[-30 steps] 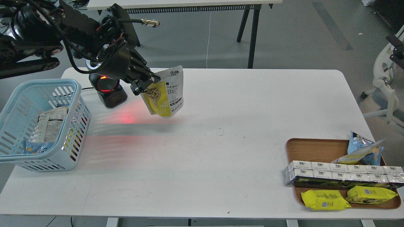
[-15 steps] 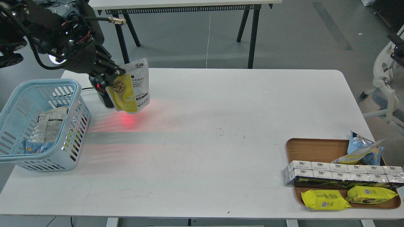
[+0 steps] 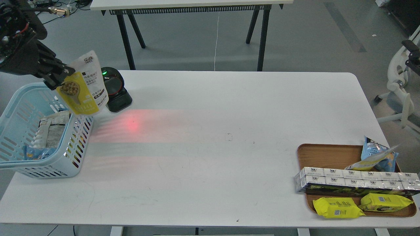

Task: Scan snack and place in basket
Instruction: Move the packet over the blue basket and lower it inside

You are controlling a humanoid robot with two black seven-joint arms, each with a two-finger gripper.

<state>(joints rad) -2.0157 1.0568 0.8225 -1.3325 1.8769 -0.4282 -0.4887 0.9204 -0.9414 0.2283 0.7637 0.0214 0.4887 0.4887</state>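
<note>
At the far left, the left claw (image 3: 58,79) pinches the snack (image 3: 84,86) by its left edge and holds it in the air. The pouch hangs tilted, grey-white top up and yellow part down, with its round picture of pale nuts facing this way. It hangs over the far right corner of the basket (image 3: 70,154), its lower edge just above the rim. The light blue basket sits at the left end of the worktop (image 3: 213,131) and holds a pale packet (image 3: 49,131) lying flat inside. Just right of the pouch stands a black scanner (image 3: 115,90) showing a small green light, and a red glow (image 3: 132,124) spreads on the white surface in front of it. Well apart, at the near right corner, a brown tray (image 3: 323,154) carries a row of silver cartons (image 3: 354,182), two flat yellow packets (image 3: 338,207) and a blue-and-yellow bag (image 3: 377,157). The right claw is partly in sight at the right edge.
</note>
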